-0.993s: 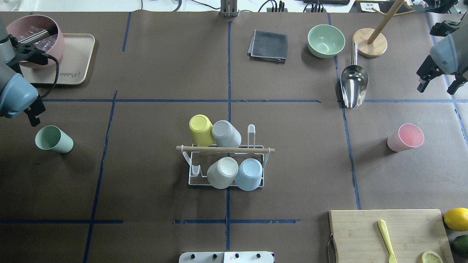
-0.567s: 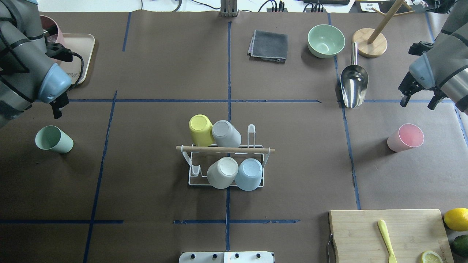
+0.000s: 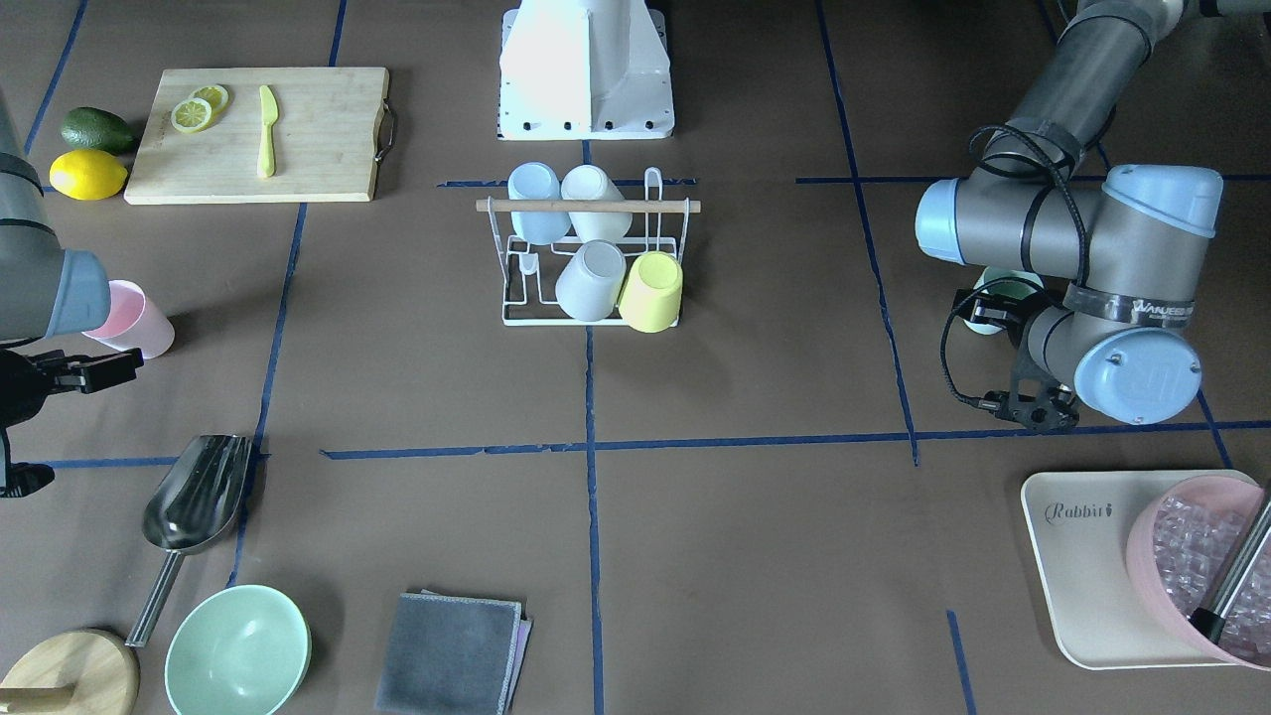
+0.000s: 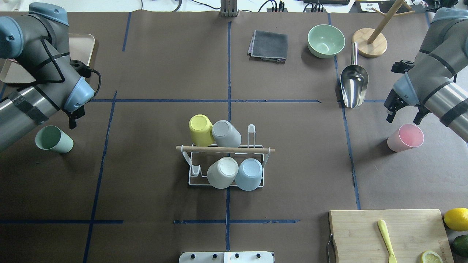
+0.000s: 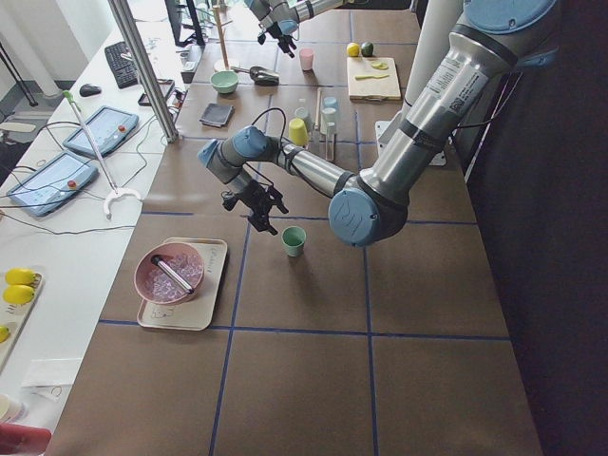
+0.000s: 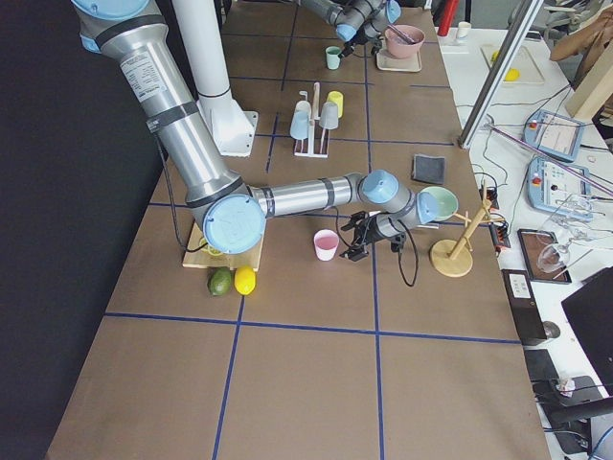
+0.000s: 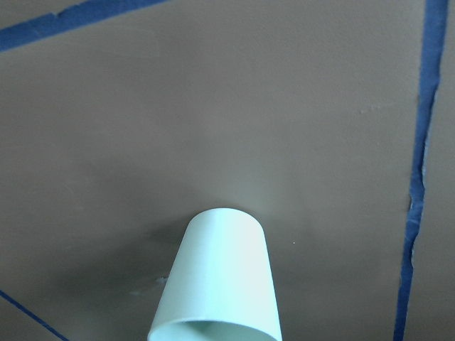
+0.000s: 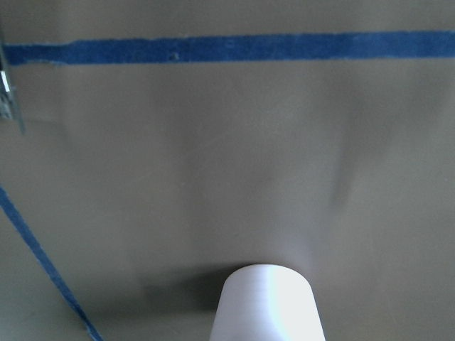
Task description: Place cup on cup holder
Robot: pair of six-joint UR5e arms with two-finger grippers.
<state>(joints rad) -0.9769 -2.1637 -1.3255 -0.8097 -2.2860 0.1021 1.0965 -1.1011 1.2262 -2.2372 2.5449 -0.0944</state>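
From overhead we saw that both arms had swung inward since the earlier frame. The left claw [image 4: 73, 120] had come to 1 o'clock of the green cup [image 4: 55, 140], and the right claw [image 4: 402, 119] to 12 o'clock of the pink cup [image 4: 405, 138]; neither touched its cup. The right claw's fingers stood spread. Only one finger of the left claw showed, but that claw was open too. No cup had moved.

We counted one cup holder [image 4: 225, 149] at mid-table. It carried four cups, bottoms up: a yellow cup [image 4: 200, 129], a grey cup [image 4: 226, 133], a cream cup [image 4: 222, 172] and a light-blue cup [image 4: 249, 174]. The two loose cups stood at its 9 and 3 o'clock, well apart from it.

The front-facing view hid all but the green cup's rim behind the left arm [image 3: 1043, 214], yet it showed the right claw's fingers wide apart. The left side view showed the green cup upright, mouth up. Each wrist view showed bare table and its own cup's wall at 6 o'clock, and the right one also the metal scoop's edge at the left.
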